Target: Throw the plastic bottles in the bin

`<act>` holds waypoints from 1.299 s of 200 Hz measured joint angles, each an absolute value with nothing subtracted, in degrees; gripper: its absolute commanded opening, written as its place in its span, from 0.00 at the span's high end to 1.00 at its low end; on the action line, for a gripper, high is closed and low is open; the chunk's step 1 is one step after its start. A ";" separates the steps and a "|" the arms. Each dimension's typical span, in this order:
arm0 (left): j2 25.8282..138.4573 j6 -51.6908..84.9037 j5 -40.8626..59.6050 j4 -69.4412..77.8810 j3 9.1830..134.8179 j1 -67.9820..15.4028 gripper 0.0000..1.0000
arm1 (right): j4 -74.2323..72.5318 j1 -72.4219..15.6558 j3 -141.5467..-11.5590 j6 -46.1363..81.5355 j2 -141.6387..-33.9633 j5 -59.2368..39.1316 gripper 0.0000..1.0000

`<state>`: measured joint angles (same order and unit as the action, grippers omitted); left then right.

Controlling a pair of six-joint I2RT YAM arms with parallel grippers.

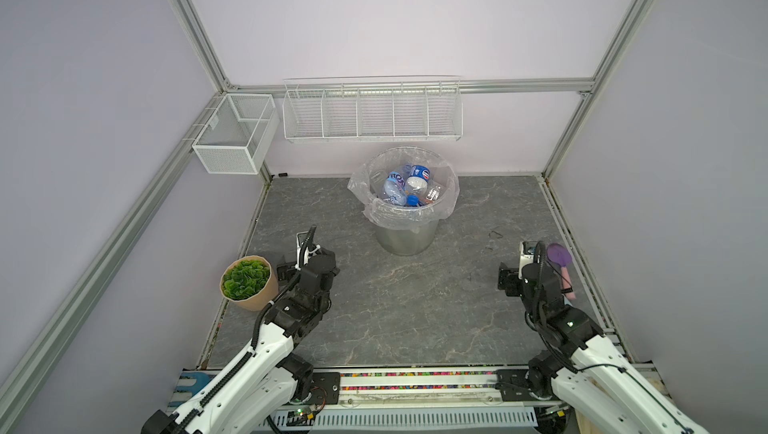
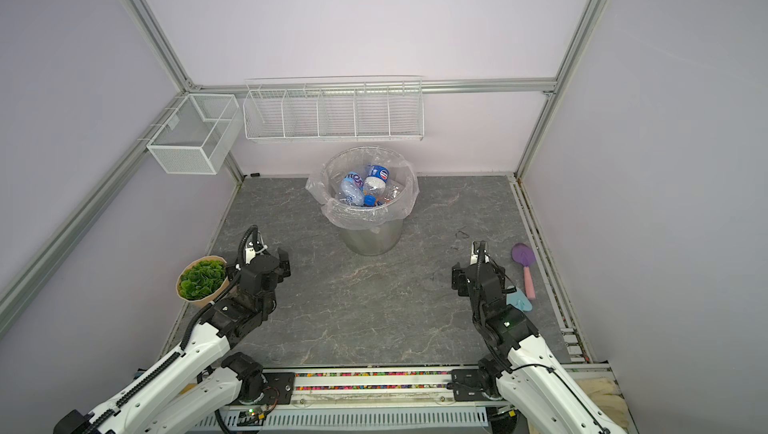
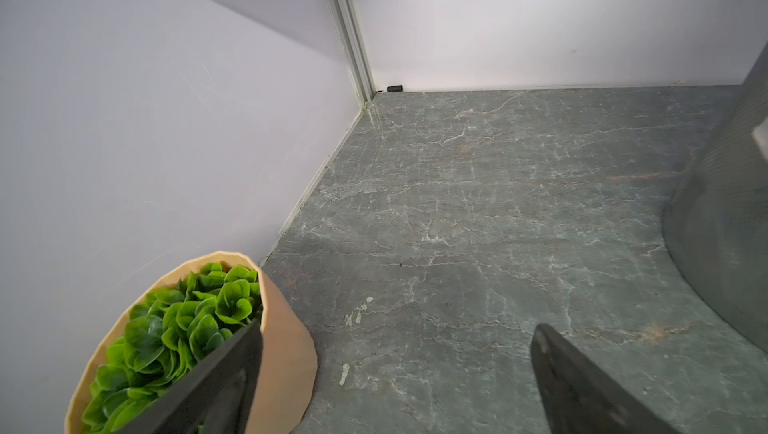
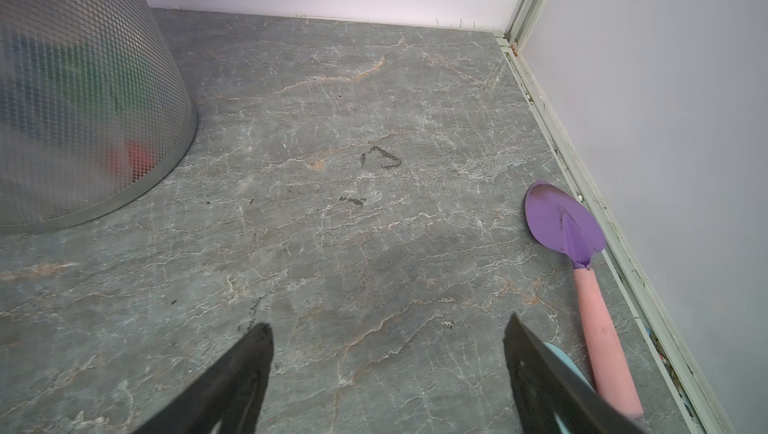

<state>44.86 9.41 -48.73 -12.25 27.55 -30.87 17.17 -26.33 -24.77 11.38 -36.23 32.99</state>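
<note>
Already in upright bin [image 1: 407,240], plastic bottles [image 1: 395,188] (axes jumbled); left end effector [image 3: 397,332], right end effector [image 4: 388,326] wide, empty.

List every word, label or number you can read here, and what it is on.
Blue-label bottle in the bin: large white letters, cut off and too blurred to read.
Bottle with a round blue logo: no legible word.
Nothing else shows readable text.
</note>
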 measured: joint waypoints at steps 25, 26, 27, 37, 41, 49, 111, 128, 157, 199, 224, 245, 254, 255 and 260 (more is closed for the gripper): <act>44.29 10.24 -49.84 -10.98 24.75 -30.22 0.00 | 16.62 -26.33 -23.53 11.49 -36.69 34.28 0.11; 44.29 10.22 -49.89 -10.92 24.60 -30.20 0.00 | 16.60 -26.33 -23.51 11.49 -36.69 34.33 0.11; 44.29 10.24 -49.93 -10.90 24.51 -30.15 0.00 | 16.53 -26.33 -23.46 11.46 -36.69 34.48 0.11; 44.31 10.46 -50.24 -10.13 23.31 -29.80 0.00 | 15.97 -26.33 -23.33 11.33 -36.67 35.24 0.11; 44.36 10.57 -50.37 -9.87 22.92 -29.63 0.00 | 15.77 -26.33 -23.33 11.31 -36.67 35.57 0.11; 44.62 10.79 -50.59 -9.32 22.15 -29.36 0.00 | 15.27 -26.33 -23.31 11.27 -36.67 36.25 0.11; 46.72 12.95 -51.27 -7.16 18.81 -28.88 0.01 | 12.64 -26.22 -22.35 9.08 -37.43 39.77 0.11; 45.52 13.04 -51.20 -7.14 18.44 -28.88 0.01 | 11.62 -25.98 -21.12 8.58 -37.47 40.51 0.11; 44.03 13.06 -51.22 -7.07 18.37 -28.88 0.00 | 8.54 -25.96 -18.24 8.51 -39.42 41.69 0.11; 43.79 12.56 -49.82 -6.46 18.31 -28.88 0.01 | 3.31 -25.58 -14.85 7.64 -42.83 42.09 0.11; 41.45 12.82 -50.06 -6.55 17.50 -28.88 0.01 | 0.16 -24.88 -14.66 7.35 -42.76 42.44 0.11; 39.99 13.04 -50.41 -6.74 17.23 -28.88 0.05 | -1.15 -23.97 -14.37 7.33 -41.82 42.52 0.11; 39.46 13.06 -50.54 -6.74 17.10 -28.88 0.06 | -1.43 -23.49 -14.11 7.33 -41.01 42.52 0.11; 39.38 13.06 -50.57 -6.76 17.08 -28.88 0.06 | -1.48 -23.44 -14.11 7.33 -40.95 42.50 0.11; 39.11 13.06 -50.61 -6.76 16.99 -28.88 0.06 | -1.78 -23.20 -13.87 7.25 -40.45 42.46 0.11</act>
<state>39.11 13.06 -50.61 -6.76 16.99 -28.88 -1.78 -23.20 -13.87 7.25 -40.45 42.46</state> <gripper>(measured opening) 0.946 0.891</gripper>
